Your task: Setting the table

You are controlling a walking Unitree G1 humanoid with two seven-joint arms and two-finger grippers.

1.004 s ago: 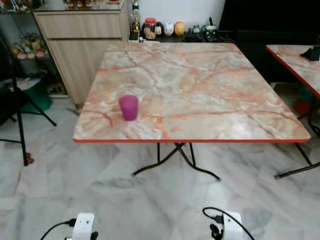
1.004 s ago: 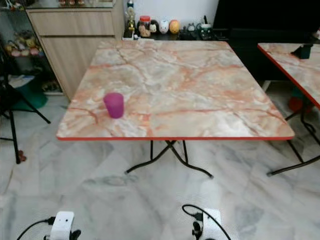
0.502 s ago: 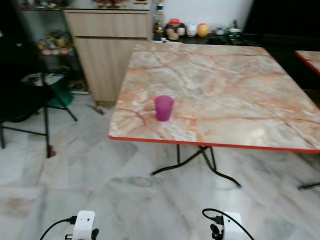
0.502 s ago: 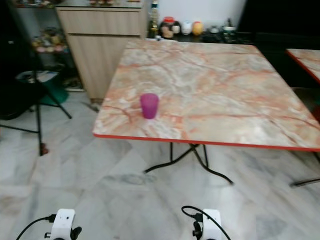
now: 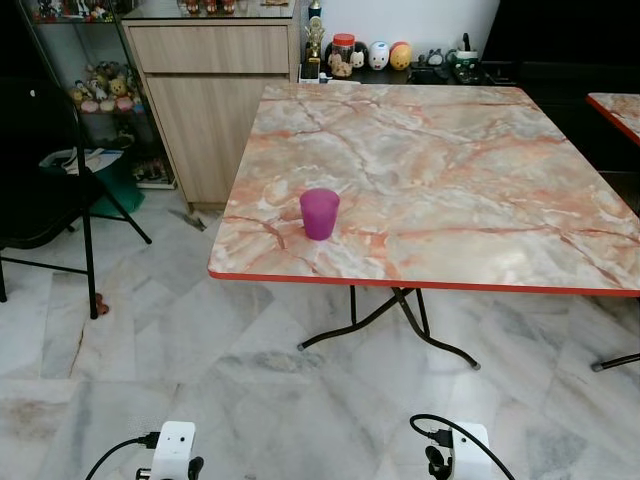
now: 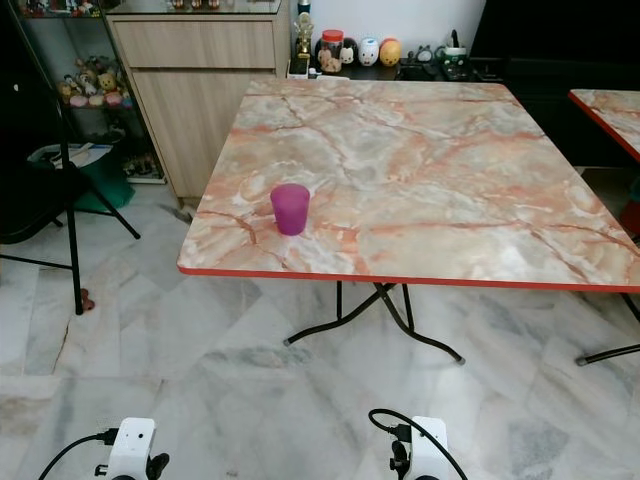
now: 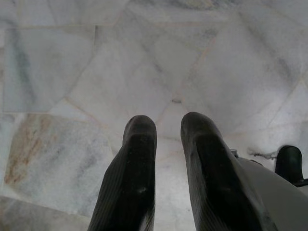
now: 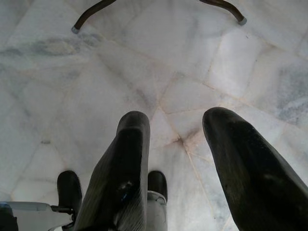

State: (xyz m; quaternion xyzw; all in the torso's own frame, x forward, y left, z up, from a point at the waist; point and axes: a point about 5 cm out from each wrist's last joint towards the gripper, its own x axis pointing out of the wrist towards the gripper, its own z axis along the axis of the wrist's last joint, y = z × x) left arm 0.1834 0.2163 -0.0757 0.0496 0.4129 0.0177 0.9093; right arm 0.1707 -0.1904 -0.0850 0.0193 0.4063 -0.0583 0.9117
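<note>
Left eye view, cup: a purple cup [image 5: 320,213], smooth and slightly tapered, stands upright midway across the frame, near the front-left corner of the counter [image 5: 450,160], which is a marble-patterned slab with a red edge.
Left eye view, surroundings: a wooden cabinet [image 5: 215,90] at upper left and a black folding chair [image 5: 45,190] at far left, on a pale marble floor [image 5: 250,400].
Right eye view, relation: the cup [image 6: 290,208] lies ahead and well above both hanging arms, towards the left half of the frame; I judge the left arm the nearer one.
Left wrist view, left claw [image 7: 164,127]: ribbed black fingers nearly together with a narrow gap, holding nothing, pointing at the floor.
Right wrist view, right claw [image 8: 177,126]: fingers spread wide, empty, over floor tiles near the counter's dark metal feet [image 8: 89,17].
</note>
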